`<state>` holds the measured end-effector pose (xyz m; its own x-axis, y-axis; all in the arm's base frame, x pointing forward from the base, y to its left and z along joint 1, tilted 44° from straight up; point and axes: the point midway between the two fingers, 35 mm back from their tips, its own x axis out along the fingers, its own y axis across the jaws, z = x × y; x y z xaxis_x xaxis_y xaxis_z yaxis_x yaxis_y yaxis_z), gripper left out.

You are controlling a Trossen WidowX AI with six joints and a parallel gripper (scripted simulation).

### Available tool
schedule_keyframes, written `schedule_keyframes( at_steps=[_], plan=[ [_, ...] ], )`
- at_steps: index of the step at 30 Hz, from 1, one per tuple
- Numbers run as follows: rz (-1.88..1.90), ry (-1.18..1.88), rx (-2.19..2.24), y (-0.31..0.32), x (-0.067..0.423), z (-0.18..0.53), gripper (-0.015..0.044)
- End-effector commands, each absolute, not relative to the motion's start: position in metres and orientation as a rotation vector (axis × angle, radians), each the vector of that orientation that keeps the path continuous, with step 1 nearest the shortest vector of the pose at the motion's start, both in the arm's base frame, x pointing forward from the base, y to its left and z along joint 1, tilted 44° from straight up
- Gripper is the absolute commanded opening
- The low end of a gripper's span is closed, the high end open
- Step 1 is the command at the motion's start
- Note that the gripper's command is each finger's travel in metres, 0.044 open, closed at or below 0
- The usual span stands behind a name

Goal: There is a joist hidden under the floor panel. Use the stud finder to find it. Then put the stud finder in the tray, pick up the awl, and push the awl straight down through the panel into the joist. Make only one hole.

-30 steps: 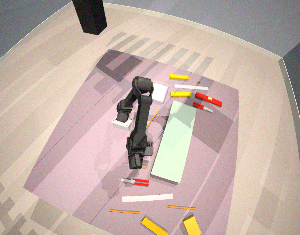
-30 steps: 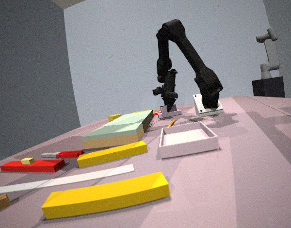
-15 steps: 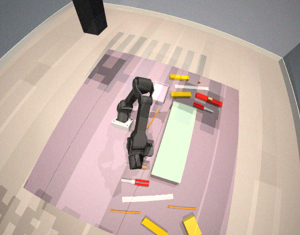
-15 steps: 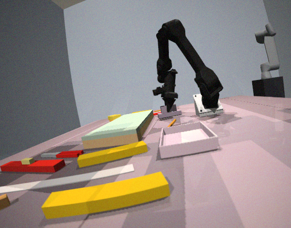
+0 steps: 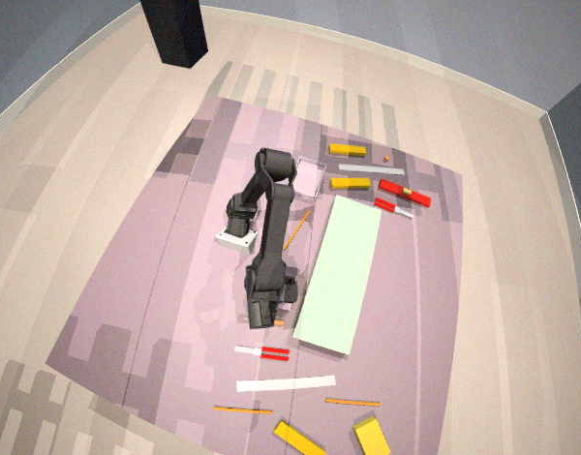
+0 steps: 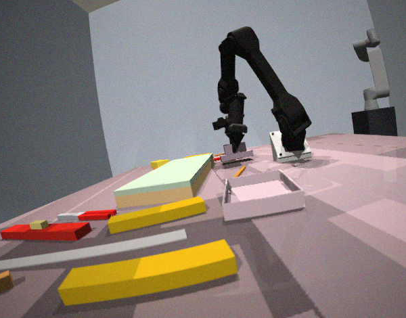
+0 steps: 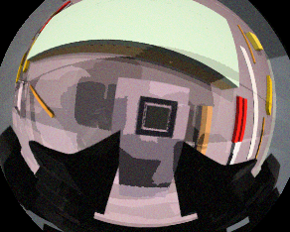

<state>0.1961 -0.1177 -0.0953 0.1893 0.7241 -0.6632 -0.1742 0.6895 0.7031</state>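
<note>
My gripper [image 6: 235, 149] [image 7: 148, 137] is shut on the stud finder [image 6: 237, 155] [image 7: 128, 94], a pinkish-grey block with a dark square display. In the exterior view it is upright, low over or on the table, with a shadow under it; I cannot tell if it touches. The arm hides most of it in the top view. The awl [image 5: 279, 322] [image 7: 205, 126], with an orange handle, lies close beside it, partly hidden. The pale green floor panel [image 5: 342, 274] [image 6: 165, 174] [image 7: 134, 25] lies alongside. The tray [image 6: 264, 207] holds nothing visible. The joist is hidden.
An orange stick [image 5: 296, 229] [image 6: 240, 171] [image 7: 42, 101] lies between tray and gripper. Red-handled pliers [image 5: 275, 350] [image 7: 240, 119] and a white strip [image 5: 286, 383] lie past the awl. Yellow blocks [image 5: 350, 183] [image 6: 158, 214] and a red level [image 5: 393, 188] [image 6: 61, 231] lie near the panel's tray end.
</note>
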Motion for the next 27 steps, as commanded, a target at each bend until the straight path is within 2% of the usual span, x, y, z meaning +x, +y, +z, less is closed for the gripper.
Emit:
schedule_keyframes(
  at_steps=[1, 11, 17, 27],
  plan=[
    [0.658, 1.214, 0.51, -0.14, 0.203, -0.08, 0.0],
    [0.658, 1.214, 0.511, -0.177, 0.203, -0.036, 0.0],
    [0.657, 1.215, 0.512, -0.181, 0.205, -0.032, 0.0],
    [0.626, 1.233, 0.526, -0.196, 0.24, -0.036, 0.0]
  ],
)
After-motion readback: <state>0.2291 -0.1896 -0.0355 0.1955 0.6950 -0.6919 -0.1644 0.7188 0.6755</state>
